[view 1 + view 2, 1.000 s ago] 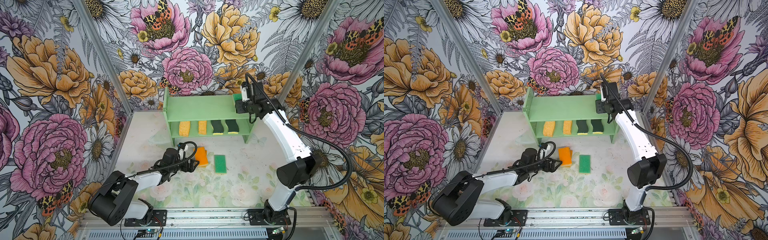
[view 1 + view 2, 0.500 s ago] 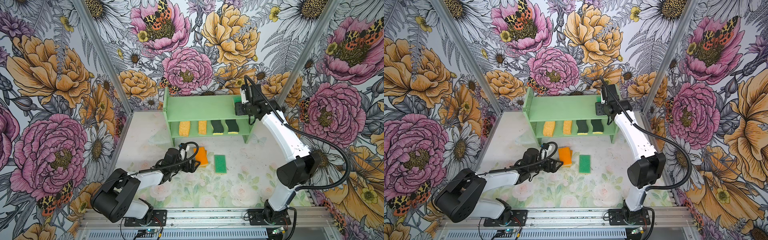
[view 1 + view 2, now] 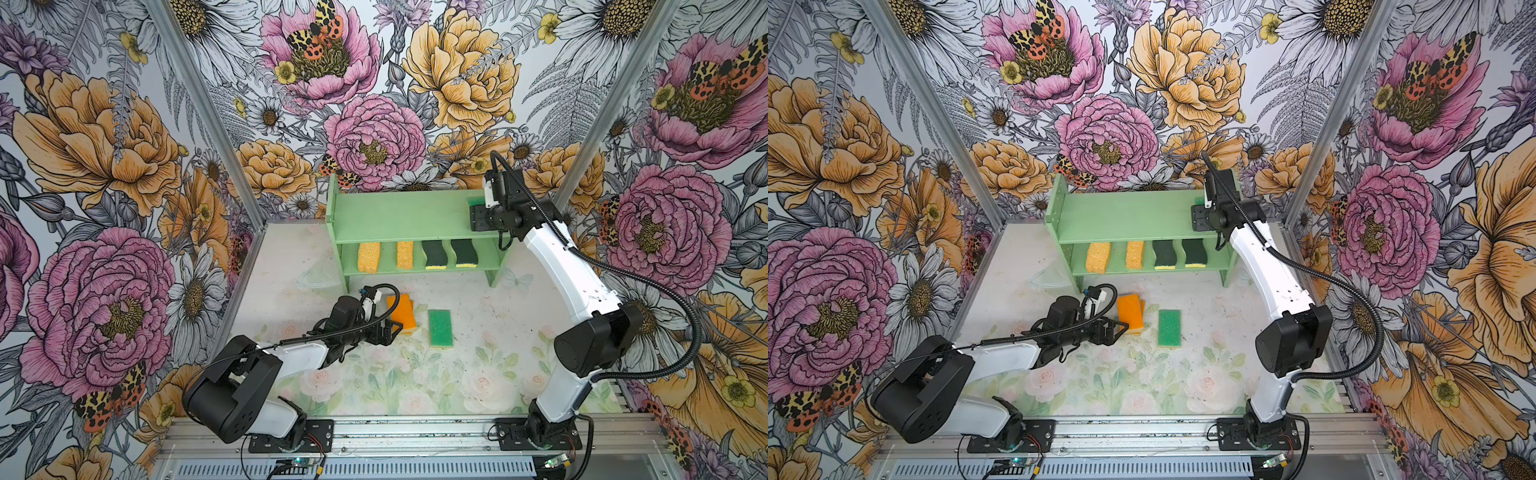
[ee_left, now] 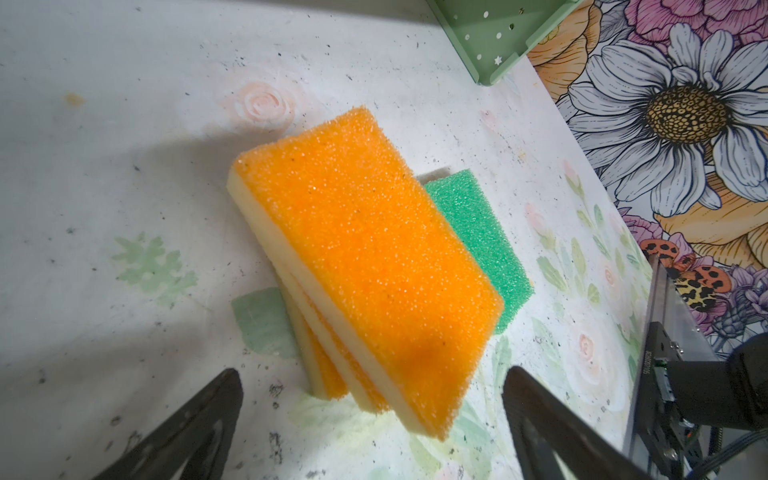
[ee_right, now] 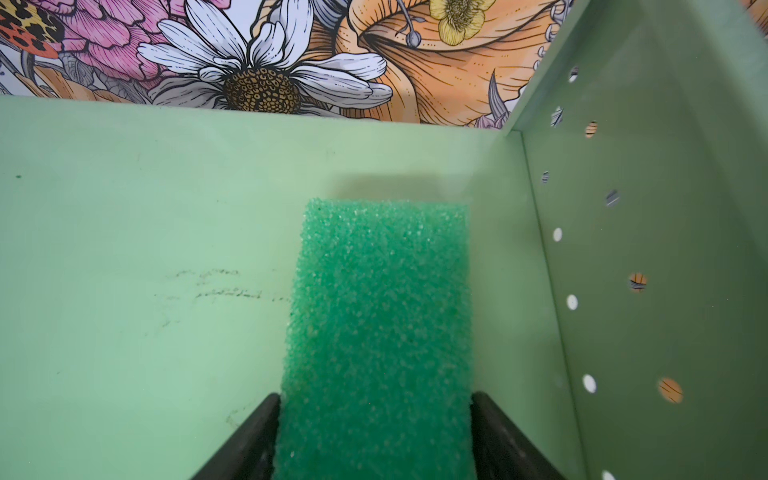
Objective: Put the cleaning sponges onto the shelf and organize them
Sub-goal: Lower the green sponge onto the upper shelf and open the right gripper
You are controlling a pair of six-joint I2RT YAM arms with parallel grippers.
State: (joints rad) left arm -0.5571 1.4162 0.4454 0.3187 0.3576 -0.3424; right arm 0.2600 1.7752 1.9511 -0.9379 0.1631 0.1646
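Sponges: an orange-topped stack (image 3: 402, 312) and a green-topped sponge (image 3: 440, 327) are out on the table (image 3: 478, 353). Two yellow sponges (image 3: 368, 257) and two wavy dark-green sponges (image 3: 434, 253) sit on the shelf (image 3: 399, 216), lower tier. The top-tier green sponge (image 5: 378, 324) lies flat at its right end.
Hard to see: from above the right arm (image 3: 557, 257) covers most of that one, and the stack's lower sponges are mostly covered too.
Left gripper (image 4: 374, 376): fingers spread wide around the stack's near end, touching nothing.
Right gripper (image 5: 374, 399): fingers right at the top-tier green sponge's edges. Squeezing or loose, can't tell.

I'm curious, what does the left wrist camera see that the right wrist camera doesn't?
Left wrist only: stacked orange sponges and a loose green sponge on the table, at the open left end effector. Right wrist only: a second green sponge on the top tier between the right end effector's fingers. Both: the green shelf, floral wall.
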